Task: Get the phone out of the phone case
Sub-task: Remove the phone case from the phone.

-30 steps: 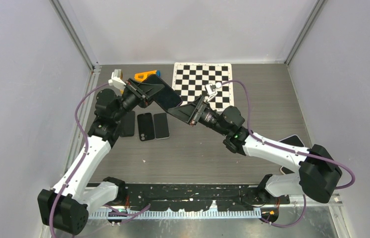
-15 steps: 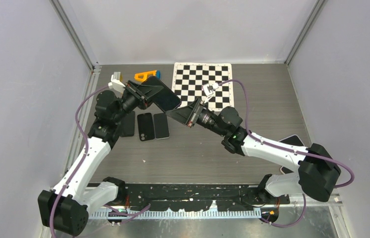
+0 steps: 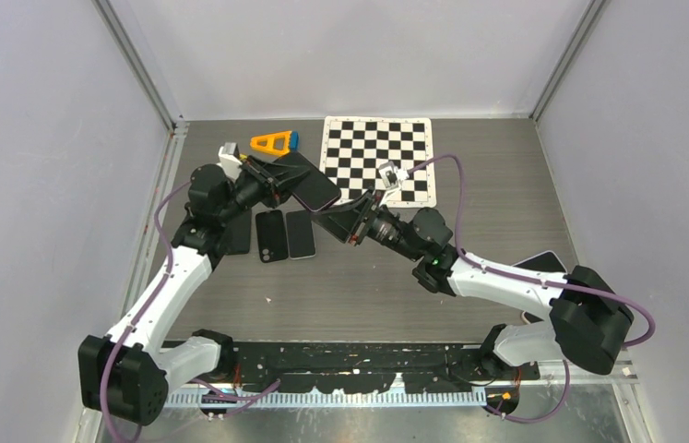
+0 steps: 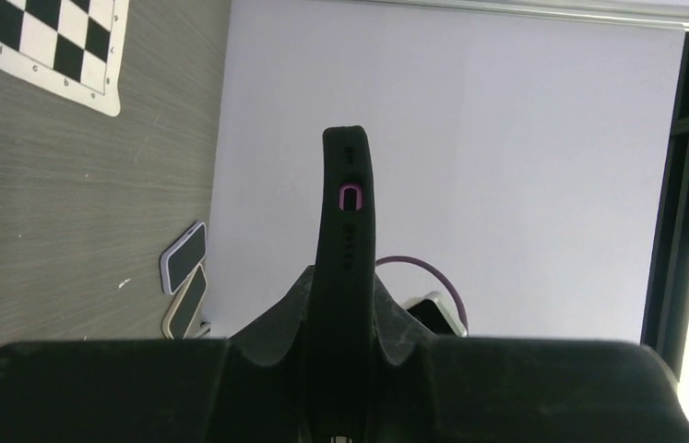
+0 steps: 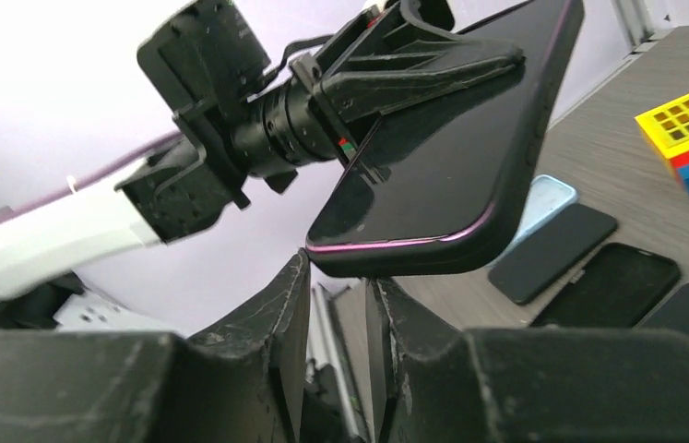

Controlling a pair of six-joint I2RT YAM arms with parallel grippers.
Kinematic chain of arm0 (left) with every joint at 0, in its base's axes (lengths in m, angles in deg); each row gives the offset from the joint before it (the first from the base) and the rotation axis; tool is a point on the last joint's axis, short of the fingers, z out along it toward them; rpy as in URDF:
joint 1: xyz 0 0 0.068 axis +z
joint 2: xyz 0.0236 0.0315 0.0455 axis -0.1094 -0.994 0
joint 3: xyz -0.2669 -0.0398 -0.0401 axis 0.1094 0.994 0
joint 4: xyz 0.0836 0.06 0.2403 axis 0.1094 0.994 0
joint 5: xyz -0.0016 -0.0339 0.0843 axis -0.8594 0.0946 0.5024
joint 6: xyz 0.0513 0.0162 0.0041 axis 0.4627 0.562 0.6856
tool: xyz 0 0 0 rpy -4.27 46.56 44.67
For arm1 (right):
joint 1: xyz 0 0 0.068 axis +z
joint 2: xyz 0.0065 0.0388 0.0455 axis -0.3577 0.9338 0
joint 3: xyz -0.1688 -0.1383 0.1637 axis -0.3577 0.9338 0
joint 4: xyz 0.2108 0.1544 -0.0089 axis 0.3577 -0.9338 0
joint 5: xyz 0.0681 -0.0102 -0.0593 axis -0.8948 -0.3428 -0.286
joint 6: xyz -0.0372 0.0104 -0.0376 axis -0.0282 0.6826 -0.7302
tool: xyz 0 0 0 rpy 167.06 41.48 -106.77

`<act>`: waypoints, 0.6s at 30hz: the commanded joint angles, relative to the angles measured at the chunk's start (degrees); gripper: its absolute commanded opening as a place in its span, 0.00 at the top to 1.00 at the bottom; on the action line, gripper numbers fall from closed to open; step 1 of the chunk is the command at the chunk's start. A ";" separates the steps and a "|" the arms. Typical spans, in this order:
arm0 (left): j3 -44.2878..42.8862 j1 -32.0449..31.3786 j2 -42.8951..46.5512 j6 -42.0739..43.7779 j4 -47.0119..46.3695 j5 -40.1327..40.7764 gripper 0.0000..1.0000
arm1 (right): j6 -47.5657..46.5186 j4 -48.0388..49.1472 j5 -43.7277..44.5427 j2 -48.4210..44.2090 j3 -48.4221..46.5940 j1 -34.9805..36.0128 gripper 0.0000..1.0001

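The phone [image 3: 311, 181] sits in its black phone case with a purple rim and is held above the table at back left. My left gripper [image 3: 267, 180] is shut on it; the left wrist view shows the case [image 4: 345, 221] edge-on between the fingers, gripper [image 4: 345, 281]. My right gripper [image 3: 322, 217] is at the phone's near end. In the right wrist view the phone [image 5: 451, 166] hangs just above my right gripper [image 5: 338, 268]. Its jaws stand a narrow gap apart with nothing between them, and the left fingertip [image 5: 299, 268] touches the case's bottom corner.
Three dark phones [image 3: 271, 236] lie side by side on the table under the held one. A checkerboard mat [image 3: 377, 157] is at the back, with an orange and blue block [image 3: 274, 141] to its left. Two more phones [image 3: 543, 262] lie at the right edge.
My right gripper has moved down a little at the phone's end, and its jaws have narrowed. The left arm has drawn the phone slightly lower and turned it.
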 commanded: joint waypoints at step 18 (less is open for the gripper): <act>-0.84 0.11 0.24 6.21 -2.90 -4.27 1.00 | -7.24 -15.02 1.42 -8.89 4.18 0.21 0.34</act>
